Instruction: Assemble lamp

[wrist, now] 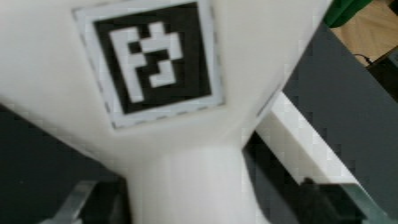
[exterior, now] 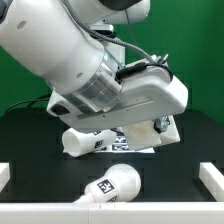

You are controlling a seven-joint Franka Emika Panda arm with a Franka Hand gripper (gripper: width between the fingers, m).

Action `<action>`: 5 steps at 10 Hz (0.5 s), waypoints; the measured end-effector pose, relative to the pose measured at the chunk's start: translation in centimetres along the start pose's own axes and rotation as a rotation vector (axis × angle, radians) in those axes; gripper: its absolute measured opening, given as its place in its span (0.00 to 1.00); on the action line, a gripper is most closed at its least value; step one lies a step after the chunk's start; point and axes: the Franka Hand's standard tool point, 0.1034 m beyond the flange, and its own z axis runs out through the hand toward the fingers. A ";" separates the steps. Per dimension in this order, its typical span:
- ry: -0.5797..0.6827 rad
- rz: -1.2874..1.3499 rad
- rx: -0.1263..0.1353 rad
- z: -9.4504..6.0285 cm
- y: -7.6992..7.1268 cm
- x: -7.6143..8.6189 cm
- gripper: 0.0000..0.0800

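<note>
The lamp base (wrist: 178, 150) fills the wrist view. It is a matte white part with a black-and-white tag (wrist: 157, 60) on its broad face, and it narrows to a stem. My gripper (wrist: 196, 200) is shut on that stem, with one finger (wrist: 75, 200) on each side. In the exterior view the base (exterior: 82, 142) lies low over the black table, its broad end away from that camera. The gripper (exterior: 163, 128) is at its other end, partly hidden by the arm. A second white lamp part (exterior: 112, 185) with a tag lies on its side nearer the front, apart from the gripper.
The marker board (exterior: 132, 140) lies on the table behind the base, mostly covered by the arm. Low white rails stand at the exterior view's left (exterior: 8, 176), right (exterior: 212, 176) and front (exterior: 60, 212). The big robot arm (exterior: 70, 50) blocks the back of the table.
</note>
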 end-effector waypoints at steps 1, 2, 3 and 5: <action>0.008 -0.071 -0.071 -0.4 0.5 0.0 0.57; 0.027 -0.155 -0.151 -1.6 0.3 0.3 0.57; 0.039 -0.238 -0.215 -2.3 -0.4 0.4 0.57; 0.064 -0.261 -0.448 -1.2 -3.2 -0.2 0.57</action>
